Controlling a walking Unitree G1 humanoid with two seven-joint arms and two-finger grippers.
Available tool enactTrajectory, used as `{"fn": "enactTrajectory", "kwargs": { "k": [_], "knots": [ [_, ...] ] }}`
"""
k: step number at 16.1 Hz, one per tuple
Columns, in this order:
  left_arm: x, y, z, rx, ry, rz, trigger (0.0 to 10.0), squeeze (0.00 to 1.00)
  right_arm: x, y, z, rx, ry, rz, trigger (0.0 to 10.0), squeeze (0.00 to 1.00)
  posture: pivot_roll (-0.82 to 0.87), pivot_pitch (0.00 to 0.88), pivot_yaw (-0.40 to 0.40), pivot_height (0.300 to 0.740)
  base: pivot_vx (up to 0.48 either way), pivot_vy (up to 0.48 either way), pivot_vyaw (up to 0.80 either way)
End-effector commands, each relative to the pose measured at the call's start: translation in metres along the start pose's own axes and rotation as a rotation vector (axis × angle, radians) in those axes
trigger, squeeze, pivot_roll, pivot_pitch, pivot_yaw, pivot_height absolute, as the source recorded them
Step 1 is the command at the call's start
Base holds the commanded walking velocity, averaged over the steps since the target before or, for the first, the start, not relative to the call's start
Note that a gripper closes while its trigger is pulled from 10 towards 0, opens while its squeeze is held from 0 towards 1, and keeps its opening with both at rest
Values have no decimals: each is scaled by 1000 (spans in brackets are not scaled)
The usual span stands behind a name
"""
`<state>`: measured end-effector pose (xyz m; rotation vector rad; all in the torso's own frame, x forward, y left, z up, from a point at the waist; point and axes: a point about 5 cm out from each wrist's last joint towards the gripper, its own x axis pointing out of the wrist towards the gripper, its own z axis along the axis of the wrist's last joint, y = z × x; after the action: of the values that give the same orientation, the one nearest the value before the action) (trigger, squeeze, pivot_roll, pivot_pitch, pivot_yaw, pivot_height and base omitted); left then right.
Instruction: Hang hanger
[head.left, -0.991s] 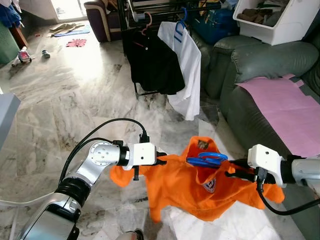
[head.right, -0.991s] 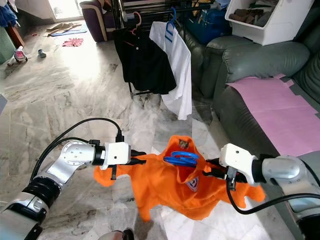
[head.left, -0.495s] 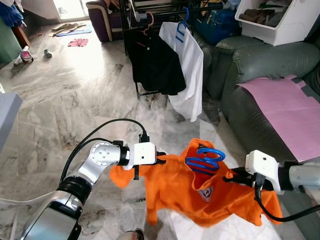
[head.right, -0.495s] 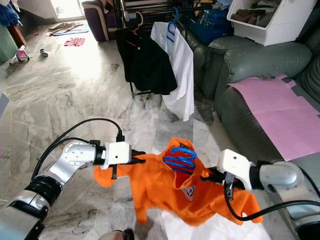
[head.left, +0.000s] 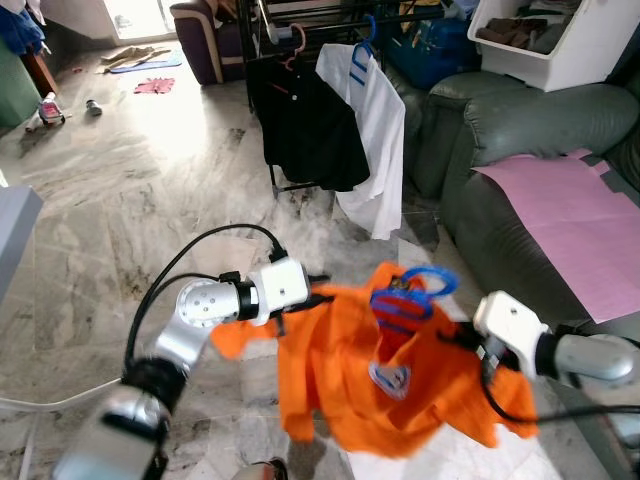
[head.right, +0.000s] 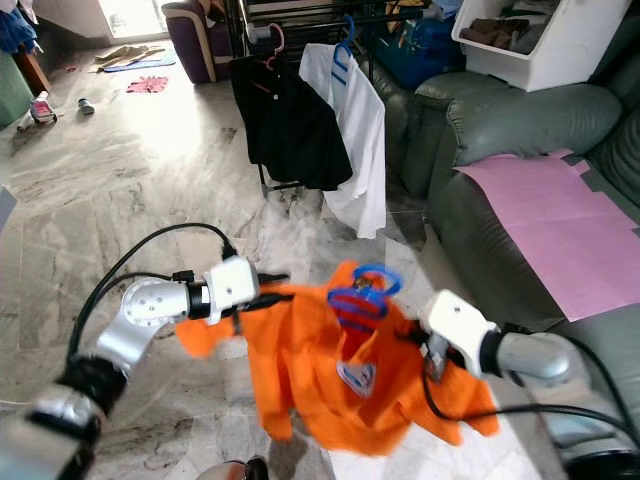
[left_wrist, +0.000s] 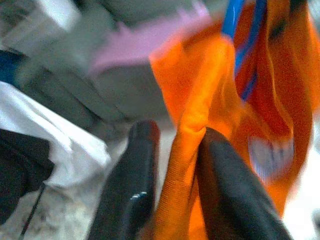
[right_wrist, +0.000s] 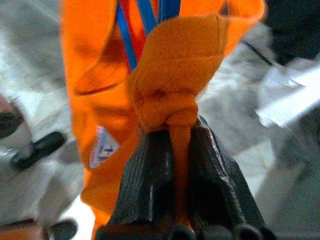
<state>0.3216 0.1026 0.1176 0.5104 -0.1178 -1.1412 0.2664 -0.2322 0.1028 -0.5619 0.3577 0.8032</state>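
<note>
An orange shirt (head.left: 385, 385) on a blue hanger (head.left: 405, 298) hangs stretched between the robot's two arms above a marble floor (head.left: 120, 200), well short of the clothes rack (head.left: 300, 20) at the far side of the room. The left gripper (left_wrist: 175, 165) is at one shoulder of the shirt, its black fingers (left_wrist: 132, 185) open around a fold of orange cloth; the left wrist view makes that gap plain, while the head views show little more than the white wrist housing against the fabric. The right gripper (right_wrist: 177, 150) grips the other shoulder, jaws tight on a bunched knot of cloth, with the hanger's blue bars running behind it. The head views show the hook standing up at the collar and a badge on the chest, though blur softens both. On the rack hang a black shirt (head.left: 305, 120) and a white shirt (head.left: 375, 130). To the right stands a green sofa (head.left: 530, 130) with a pink sheet (head.left: 570, 215) across its seat.
</note>
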Motion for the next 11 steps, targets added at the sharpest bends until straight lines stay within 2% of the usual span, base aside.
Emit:
{"fn": "enactTrajectory", "kwargs": {
  "k": [1,3,4,7,8,10,11],
  "knots": [
    [1,2,13,-19,-87,51,10000,1000,0,-3,-3,65,9,-110,0,0,-97,58,34,740,0,0,0],
    [-4,-5,13,-96,-124,108,10000,1000,3,-1,-7,121,25,-209,0,0,-100,61,37,740,0,0,0],
    [-7,-10,12,-103,-127,125,10000,1000,3,-1,-8,157,28,-258,0,0,-101,64,38,740,0,0,0],
    [-15,-23,6,-245,-120,213,10000,1000,6,0,-9,298,31,-442,0,0,-109,66,47,740,0,0,0],
    [-16,-26,7,-260,-117,216,10000,1000,6,1,-8,313,29,-463,0,0,-109,66,49,740,0,0,0],
    [-17,-29,7,-305,-112,289,10000,1000,3,-3,-9,361,41,-577,0,0,-111,67,51,740,0,0,0],
    [-16,-27,7,-344,-102,368,10000,1000,-2,-6,-11,408,52,-672,0,0,-115,66,55,740,0,0,0]
  ]
}}
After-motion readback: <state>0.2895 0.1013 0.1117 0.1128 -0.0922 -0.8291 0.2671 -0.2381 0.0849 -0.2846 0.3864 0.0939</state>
